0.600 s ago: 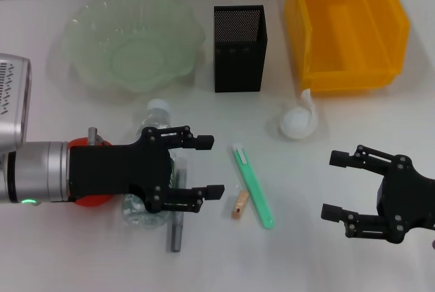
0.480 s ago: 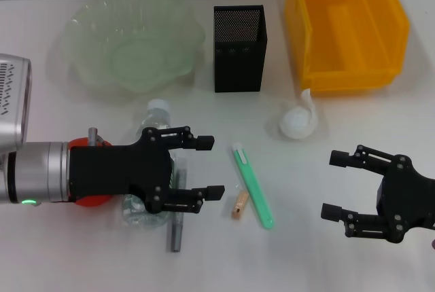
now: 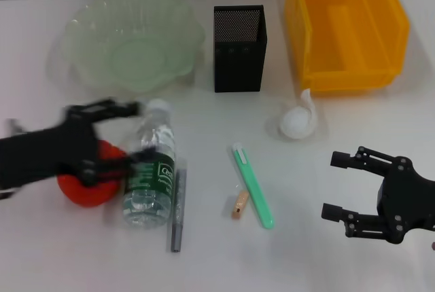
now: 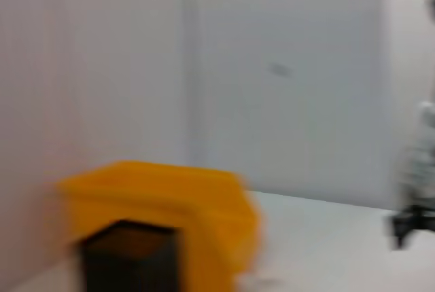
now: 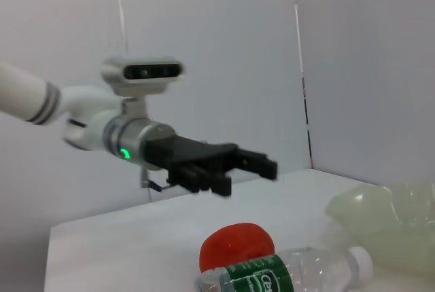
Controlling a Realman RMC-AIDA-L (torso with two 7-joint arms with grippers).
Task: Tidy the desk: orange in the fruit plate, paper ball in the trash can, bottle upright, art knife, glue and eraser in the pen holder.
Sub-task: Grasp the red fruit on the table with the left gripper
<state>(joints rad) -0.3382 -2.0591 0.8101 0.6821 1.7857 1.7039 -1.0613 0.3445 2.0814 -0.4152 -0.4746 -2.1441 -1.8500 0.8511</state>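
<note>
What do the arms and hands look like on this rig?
Left hand: matte black, linked multi-segment fingers, on a silver wrist collar with a green status light, white arm with grey bands, and a white camera module above. Right hand: the same black linkage fingers.

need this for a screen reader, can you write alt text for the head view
The left tool hangs over the orange, beside the lying bottle. Glue, eraser and art knife lie mid-desk, the paper ball by the trash can; the right tool waits open.

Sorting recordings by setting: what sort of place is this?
Probably an office desk mock-up: a white table with a pen holder, an art knife, a glue stick and a plain wall behind.
</note>
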